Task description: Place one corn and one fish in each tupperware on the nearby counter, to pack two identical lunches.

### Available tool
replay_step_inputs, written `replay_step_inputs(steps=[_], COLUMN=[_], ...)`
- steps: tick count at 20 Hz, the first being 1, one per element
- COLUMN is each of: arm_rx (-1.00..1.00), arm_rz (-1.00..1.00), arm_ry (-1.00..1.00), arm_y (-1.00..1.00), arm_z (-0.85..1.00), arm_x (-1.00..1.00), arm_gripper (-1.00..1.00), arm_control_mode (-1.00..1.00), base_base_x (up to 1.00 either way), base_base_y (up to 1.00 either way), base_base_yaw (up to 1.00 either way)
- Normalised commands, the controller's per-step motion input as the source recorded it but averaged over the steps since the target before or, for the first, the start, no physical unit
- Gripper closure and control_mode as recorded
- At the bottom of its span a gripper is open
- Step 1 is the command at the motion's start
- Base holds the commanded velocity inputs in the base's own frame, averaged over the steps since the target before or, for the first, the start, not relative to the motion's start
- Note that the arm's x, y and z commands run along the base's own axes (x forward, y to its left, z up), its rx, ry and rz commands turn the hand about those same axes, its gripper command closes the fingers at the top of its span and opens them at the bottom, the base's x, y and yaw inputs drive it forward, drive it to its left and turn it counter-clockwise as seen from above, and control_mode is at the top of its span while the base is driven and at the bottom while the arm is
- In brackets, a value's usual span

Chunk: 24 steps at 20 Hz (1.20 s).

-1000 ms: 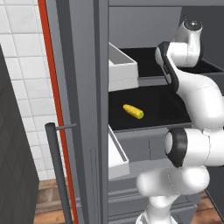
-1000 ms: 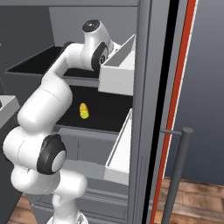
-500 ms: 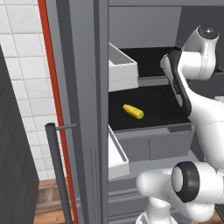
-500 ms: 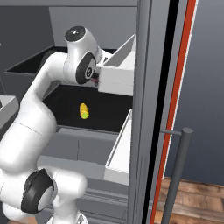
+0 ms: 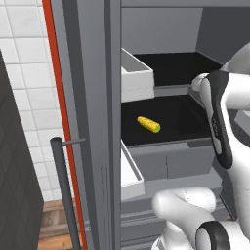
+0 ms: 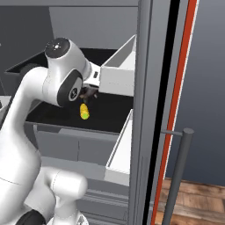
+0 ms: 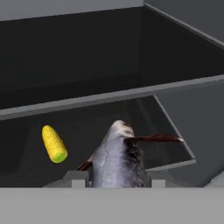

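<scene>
We find no text, label, brand, number or sign that can be read on anything in these views.

1. We see a glossy white arm (image 6: 30, 114) built of rounded, tube-like segments.
2. Our joints carry dark grey round caps, one at the upper joint (image 6: 70, 90) and one near the base (image 5: 215, 238).
3. A black band (image 5: 218, 122) runs lengthwise along one white link.
4. Our small white hand (image 6: 88, 93) sits at the arm's end.
</scene>
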Motion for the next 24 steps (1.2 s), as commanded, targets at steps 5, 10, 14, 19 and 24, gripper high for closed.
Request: replay_step_inputs(steps=[5, 10, 14, 19, 24], arm_rx=[-0.04, -0.06, -0.06, 0.0, 0.0], arm_rz=[0.09, 0.1, 0.04, 0.0, 0.0], arm_ry=[-0.03, -0.02, 0.0, 0.0, 0.0], arm_y=[0.22, 0.29, 0.27, 0.0, 0.0], arm_z=[0.0, 0.0, 0.0, 0.0, 0.0], arm_x=[-0.94, -0.76, -0.48, 0.0, 0.0], arm_gripper=[1.0, 1.0, 1.0, 1.0, 1.0], arm_control_mode=[-1.0, -1.0, 1.0, 1.0, 1.0], base_base_x=[0.0, 0.0, -0.19, -0.91, -0.83], base_base_y=[0.0, 0.0, 0.08, 0.06, -0.08], base_base_yaw=[0.0, 0.0, 0.01, 0.12, 0.2])
